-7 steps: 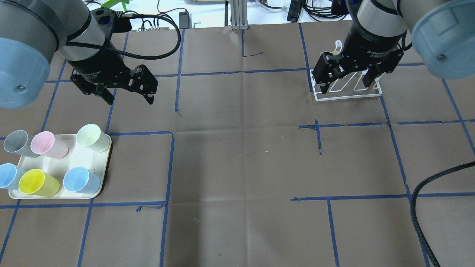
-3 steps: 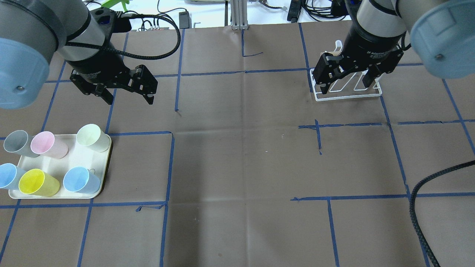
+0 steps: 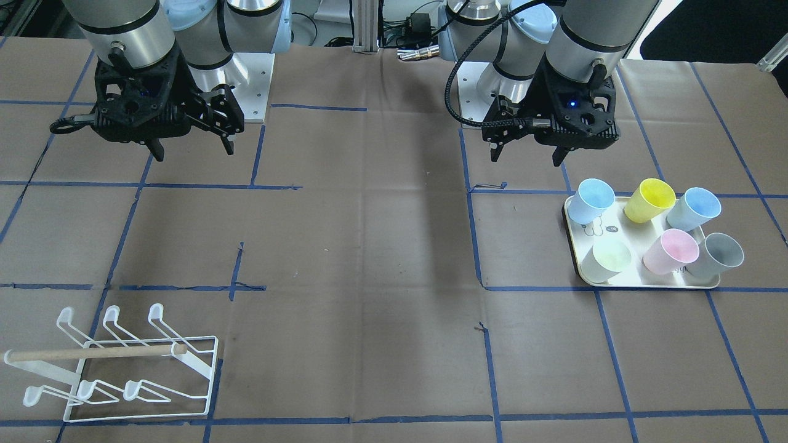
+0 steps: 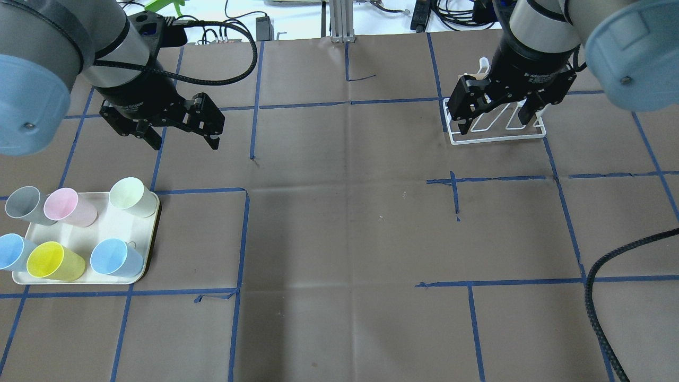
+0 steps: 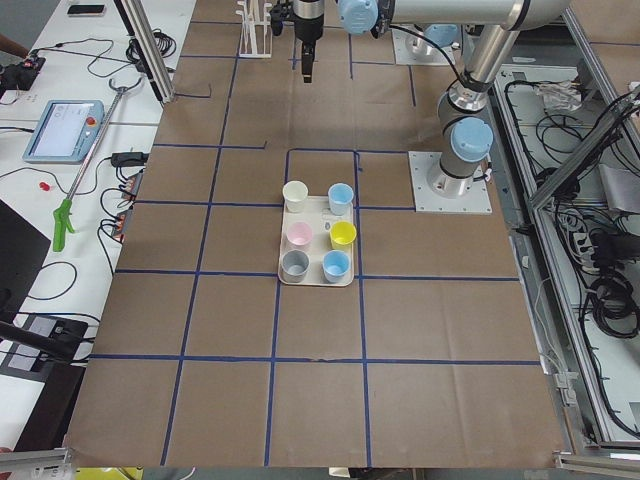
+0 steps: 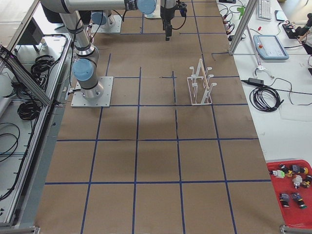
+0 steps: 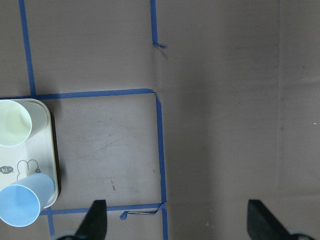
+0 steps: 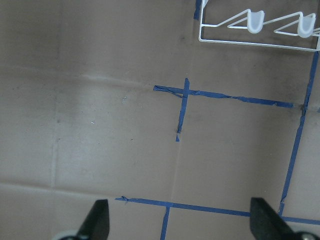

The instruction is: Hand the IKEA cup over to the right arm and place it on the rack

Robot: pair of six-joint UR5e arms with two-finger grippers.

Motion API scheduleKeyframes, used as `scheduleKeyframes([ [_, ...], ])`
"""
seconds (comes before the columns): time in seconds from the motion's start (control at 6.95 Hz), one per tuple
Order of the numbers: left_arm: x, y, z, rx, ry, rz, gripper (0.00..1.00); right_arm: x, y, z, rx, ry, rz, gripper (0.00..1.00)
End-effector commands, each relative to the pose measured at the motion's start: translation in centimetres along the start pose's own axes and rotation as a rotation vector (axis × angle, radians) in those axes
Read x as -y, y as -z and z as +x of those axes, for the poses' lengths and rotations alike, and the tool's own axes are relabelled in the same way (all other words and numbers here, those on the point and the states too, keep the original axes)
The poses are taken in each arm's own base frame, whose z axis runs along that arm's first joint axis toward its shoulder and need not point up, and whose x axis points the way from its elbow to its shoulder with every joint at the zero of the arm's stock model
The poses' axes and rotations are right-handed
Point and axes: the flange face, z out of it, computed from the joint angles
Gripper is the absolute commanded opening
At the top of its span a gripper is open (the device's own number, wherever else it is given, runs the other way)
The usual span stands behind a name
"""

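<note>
Found six cups upright on the cream tray (image 4: pixel 114 228), at the opposite end of the desk (image 4: pixel 345 239) from the rack (image 3: pixel 92 353): grey cup (image 4: pixel 24 204), pink cup (image 4: pixel 66 207), pale green cup (image 4: pixel 130 196), yellow cup (image 4: pixel 53 261), blue cup (image 4: pixel 114 258) and second blue cup (image 4: pixel 13 252). Could not tell which one the task meant.

Saw the left tool (image 4: pixel 185 139) hanging well apart from the rack, fingers spread wide with nothing between them. Saw the right tool (image 4: pixel 494 123) likewise gaping and empty.

From overhead, seemed to sit right over the rack, hiding most of its prongs. From the front-facing camera, proved to hang well clear of the rack, on the robot's side of it (a trick of the overhead angle). Showed plainly only there the rack's wooden dowel and all six hooked prongs.

Through the left wrist camera, glimpsed just the pale green cup and the blue cup at the tray's corner. Through the right wrist camera, caught only the rack's base wire and two prongs.
</note>
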Motion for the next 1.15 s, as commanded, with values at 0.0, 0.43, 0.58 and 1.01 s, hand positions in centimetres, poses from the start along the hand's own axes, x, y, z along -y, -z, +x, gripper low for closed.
scheduleKeyframes([
  [0.0,0.0,-0.7,-0.5,0.002,0.008,-0.005,1.0,0.0,0.1,0.0,-0.001,0.0,0.002,1.0],
  [0.43,1.5,-1.7,-9.6,-0.003,0.06,-0.011,1.0,-0.1,-0.1,0.0,0.0,0.0,-0.001,1.0],
  [0.58,1.6,-2.1,-13.1,-0.006,0.051,-0.018,1.0,-0.1,-0.2,0.0,0.0,0.0,-0.004,1.0],
  [1.01,2.5,-4.3,-19.4,-0.016,0.015,-0.032,1.0,-0.1,-0.2,0.0,-0.002,0.002,-0.004,1.0],
])
